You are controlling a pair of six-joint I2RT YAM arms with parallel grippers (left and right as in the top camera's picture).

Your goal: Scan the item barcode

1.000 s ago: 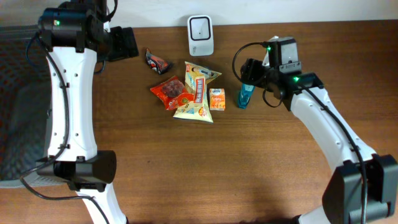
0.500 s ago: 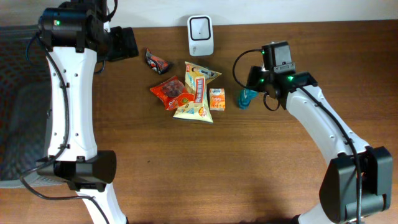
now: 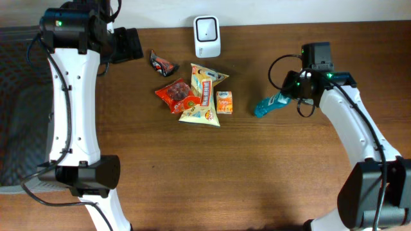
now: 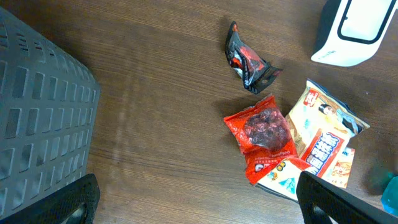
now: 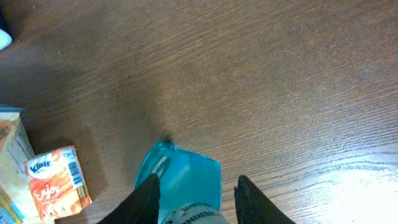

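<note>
Bottle (image 5: pixel 180 177) pinched in right gripper (image 5: pixel 196 202), angled down over table (image 5: pixel 280 74); left gripper (image 4: pixel 199 200) spread wide.

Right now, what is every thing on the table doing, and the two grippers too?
teal plastic bottle: pinched in the right gripper.
right gripper: shut on the bottle.
left gripper: open, empty.
white box-shaped scanner: standing upright, untouched.
red snack pouch: lying flat.
yellow snack bag: lying flat.
orange tissue pack: lying flat.
black crumpled wrapper: lying loose.

right gripper (image 5: pixel 196 205) clamped on teal bottle (image 3: pixel 266 106) — carried rightward, tilted
</note>
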